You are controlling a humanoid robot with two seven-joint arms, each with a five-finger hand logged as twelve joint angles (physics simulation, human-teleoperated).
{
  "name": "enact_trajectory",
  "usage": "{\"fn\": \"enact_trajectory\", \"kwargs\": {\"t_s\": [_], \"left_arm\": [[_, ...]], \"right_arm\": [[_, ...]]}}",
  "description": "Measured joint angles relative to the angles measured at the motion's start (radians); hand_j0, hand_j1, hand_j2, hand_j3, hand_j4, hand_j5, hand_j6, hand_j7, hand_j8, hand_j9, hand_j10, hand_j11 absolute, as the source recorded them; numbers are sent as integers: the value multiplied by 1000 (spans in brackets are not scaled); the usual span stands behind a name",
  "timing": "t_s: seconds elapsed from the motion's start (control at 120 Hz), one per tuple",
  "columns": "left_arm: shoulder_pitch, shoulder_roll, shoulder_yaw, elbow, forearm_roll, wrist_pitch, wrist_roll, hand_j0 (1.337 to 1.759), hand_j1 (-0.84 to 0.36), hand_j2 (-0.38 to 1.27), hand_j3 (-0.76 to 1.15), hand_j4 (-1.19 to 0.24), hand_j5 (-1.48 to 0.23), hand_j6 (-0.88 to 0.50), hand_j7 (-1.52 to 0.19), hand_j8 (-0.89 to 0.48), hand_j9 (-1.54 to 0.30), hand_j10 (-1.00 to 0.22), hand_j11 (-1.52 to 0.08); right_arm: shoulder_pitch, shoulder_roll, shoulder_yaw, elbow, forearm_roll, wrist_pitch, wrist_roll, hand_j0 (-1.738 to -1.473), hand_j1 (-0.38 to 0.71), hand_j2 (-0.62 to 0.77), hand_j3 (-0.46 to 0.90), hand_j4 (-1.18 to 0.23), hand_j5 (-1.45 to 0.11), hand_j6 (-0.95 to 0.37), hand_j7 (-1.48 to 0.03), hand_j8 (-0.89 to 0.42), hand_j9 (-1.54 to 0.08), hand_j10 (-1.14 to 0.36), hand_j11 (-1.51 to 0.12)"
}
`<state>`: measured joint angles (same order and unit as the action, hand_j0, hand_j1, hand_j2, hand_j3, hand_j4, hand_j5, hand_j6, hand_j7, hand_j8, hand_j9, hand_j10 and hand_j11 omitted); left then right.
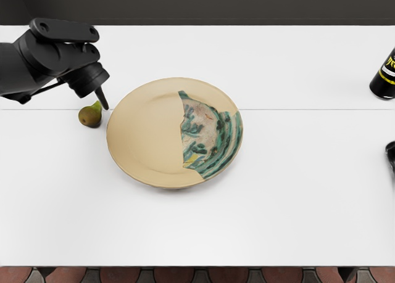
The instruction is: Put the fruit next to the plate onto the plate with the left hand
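The left hand (85,75) hung close over the pear (90,115) beside the plate (145,141); open or curled, I couldn't tell.

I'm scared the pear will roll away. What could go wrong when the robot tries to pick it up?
The pear is small and rounded, and the left hand hangs right over it without holding it yet, so a bump might roll it away. It lies close to the plate rim, so the hand could nudge the plate too. The right hand barely shows at the right edge, too far off to help.
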<state>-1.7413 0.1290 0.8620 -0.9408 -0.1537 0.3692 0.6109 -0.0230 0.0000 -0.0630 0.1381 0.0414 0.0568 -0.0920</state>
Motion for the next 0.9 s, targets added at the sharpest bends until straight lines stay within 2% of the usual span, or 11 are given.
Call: {"fn": "enact_trajectory", "kwargs": {"t_s": [0.325, 0.675, 0.9], "left_arm": [[17, -6, -2, -1, -12, 35, 0, 1658, 194, 28, 0, -132, -169, -133, -169, -133, -169, -132, -169], [25, -4, 0, 5, -6, 43, 0, 1658, 179, 30, 0, -145, -186, -146, -186, -146, -186, -145, -186], [55, -8, 0, 20, -3, 43, 0, 1658, 178, 30, 0, -146, -187, -147, -187, -147, -187, -146, -187]], "right_arm": [[0, 0, 0, 0, 0, 0, 0, -1658, -320, -5, 0, -24, -31, -24, -31, -24, -31, -24, -31], [0, 0, 0, 0, 0, 0, 0, -1658, -320, -5, 0, -24, -31, -24, -31, -24, -31, -24, -31], [0, 0, 0, 0, 0, 0, 0, -1658, -320, -5, 0, -24, -31, -24, -31, -24, -31, -24, -31]]}}
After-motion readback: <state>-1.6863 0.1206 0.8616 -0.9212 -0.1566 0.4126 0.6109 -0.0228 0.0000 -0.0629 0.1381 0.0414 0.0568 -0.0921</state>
